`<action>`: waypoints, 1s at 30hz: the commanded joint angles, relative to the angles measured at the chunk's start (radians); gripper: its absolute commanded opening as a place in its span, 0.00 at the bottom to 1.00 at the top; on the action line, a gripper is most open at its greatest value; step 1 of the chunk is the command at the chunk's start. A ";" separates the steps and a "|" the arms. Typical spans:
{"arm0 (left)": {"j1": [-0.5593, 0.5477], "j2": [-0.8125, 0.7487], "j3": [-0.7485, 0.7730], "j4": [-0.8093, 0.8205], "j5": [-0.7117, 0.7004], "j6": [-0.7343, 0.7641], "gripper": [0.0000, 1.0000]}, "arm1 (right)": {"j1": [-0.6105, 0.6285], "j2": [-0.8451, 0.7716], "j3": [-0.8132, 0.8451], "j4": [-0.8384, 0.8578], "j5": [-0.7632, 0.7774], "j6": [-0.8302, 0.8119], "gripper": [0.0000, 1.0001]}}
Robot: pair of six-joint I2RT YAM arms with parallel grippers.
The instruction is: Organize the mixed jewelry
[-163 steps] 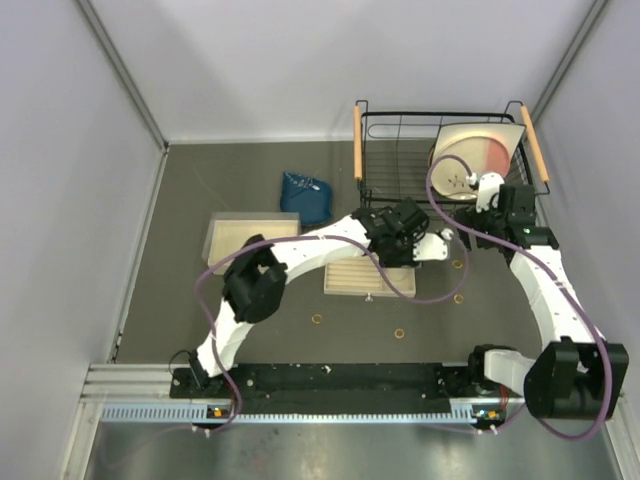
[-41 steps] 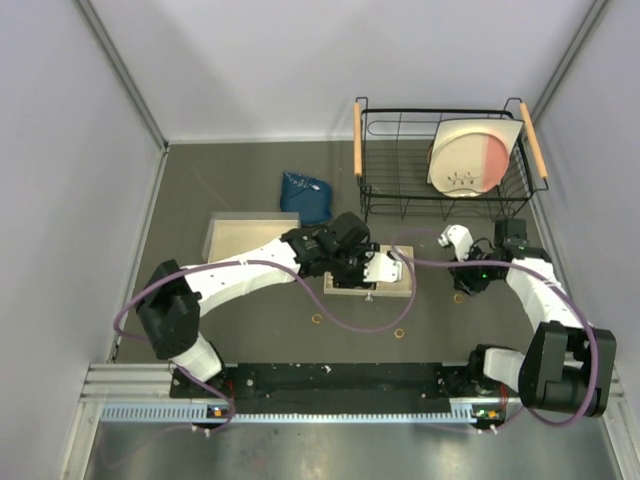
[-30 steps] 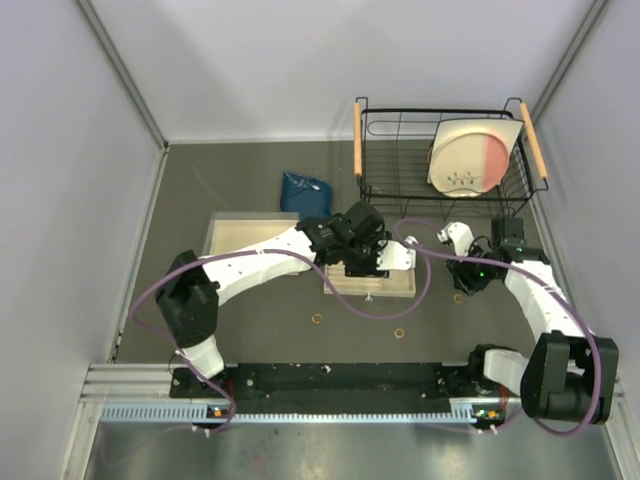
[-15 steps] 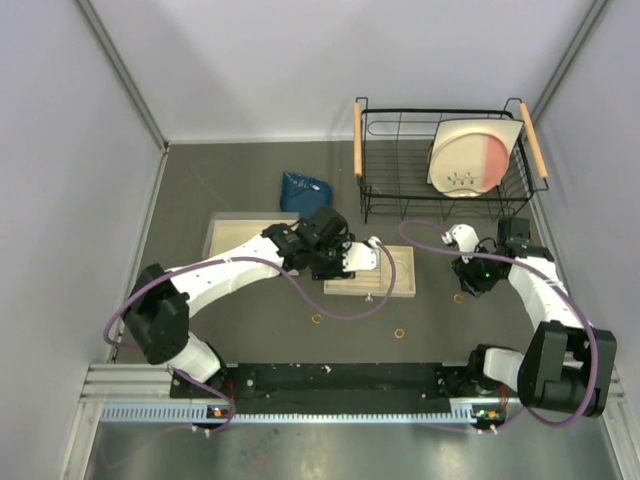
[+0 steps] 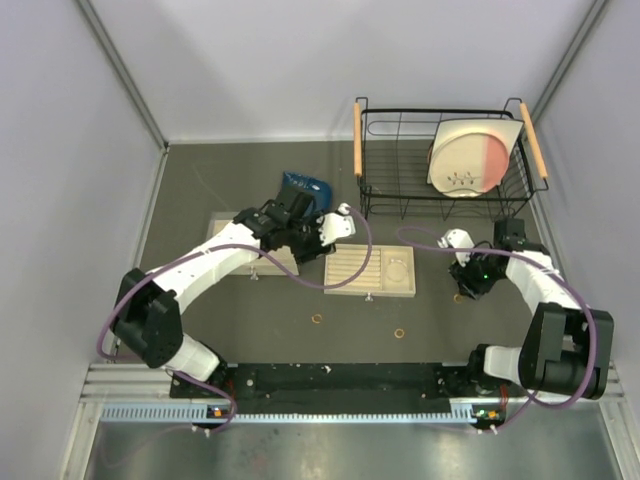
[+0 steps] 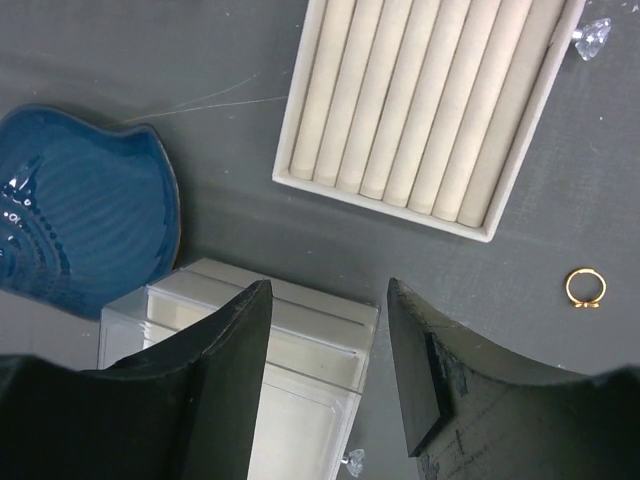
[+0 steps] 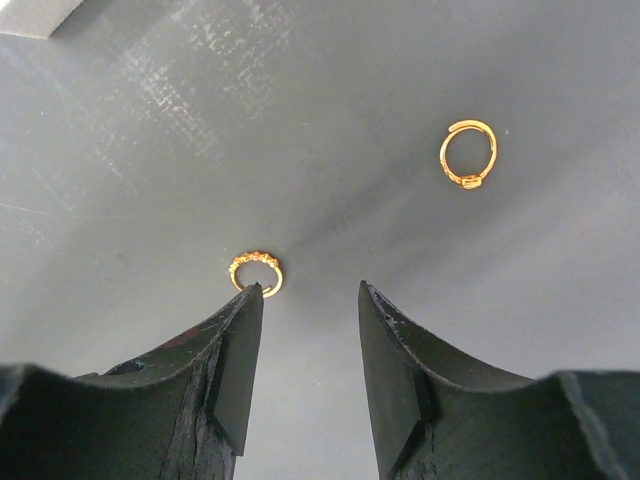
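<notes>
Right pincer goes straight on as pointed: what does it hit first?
Probably the bare table: the right pincer points down at it, fingers open. A small gold ring lies right at one fingertip and might get clipped; depth is unclear. The other gold ring sits well aside.

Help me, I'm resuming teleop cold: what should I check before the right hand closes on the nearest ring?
1. Right hand open: ok.
2. Nearest ring centred in the hand: not ok, it lies at one fingertip.
3. Second ring clear of the grab: ok.
4. Left hand out of the way: ok, open over a clear box.
5. Tray slots in view free: ok.
6. Height above table: cannot tell.
</notes>
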 commanded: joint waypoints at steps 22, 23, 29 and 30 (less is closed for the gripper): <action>0.245 -0.033 0.087 0.040 0.234 -0.199 0.58 | 0.069 0.051 -0.047 0.060 0.012 -0.070 0.42; 0.252 -0.034 0.089 0.040 0.237 -0.200 0.59 | 0.069 0.053 -0.047 0.061 0.012 -0.072 0.42; 0.279 -0.036 0.096 0.042 0.247 -0.214 0.60 | 0.086 0.057 -0.059 0.075 0.012 -0.069 0.42; 0.281 -0.036 0.097 0.042 0.249 -0.214 0.59 | 0.090 0.059 -0.059 0.076 0.014 -0.069 0.42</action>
